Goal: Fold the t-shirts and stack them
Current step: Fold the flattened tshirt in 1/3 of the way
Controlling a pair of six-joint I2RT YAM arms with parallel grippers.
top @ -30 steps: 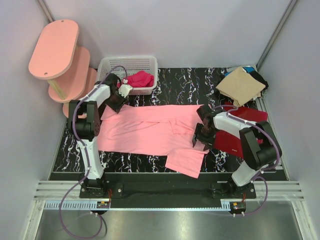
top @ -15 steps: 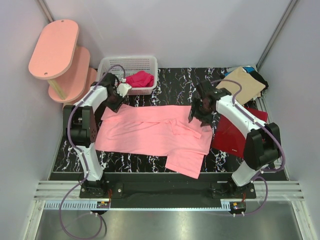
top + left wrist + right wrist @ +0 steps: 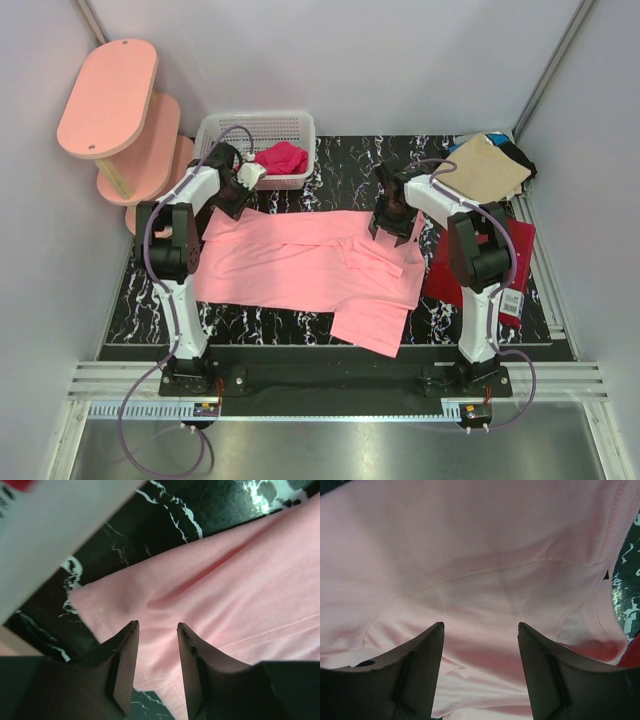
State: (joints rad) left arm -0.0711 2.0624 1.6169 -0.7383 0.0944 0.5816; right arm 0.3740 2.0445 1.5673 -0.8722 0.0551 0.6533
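Arms stretched forward; left end effector (image 3: 157, 625), right end effector (image 3: 480, 626) spread above pink t-shirt (image 3: 300, 262).

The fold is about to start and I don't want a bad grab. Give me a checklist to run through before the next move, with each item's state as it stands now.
1. Left claw open, over the far left corner of the pink shirt: ok.
2. Right claw open, above the shirt's far right part: ok.
3. Nothing caught in either claw: ok.
4. Claws down on the cloth: cannot tell.
5. Shirt lying flat: not ok; it is creased in the middle and a flap juts out at the near right.
6. Dark red shirt clear of the pink one's right edge: cannot tell.
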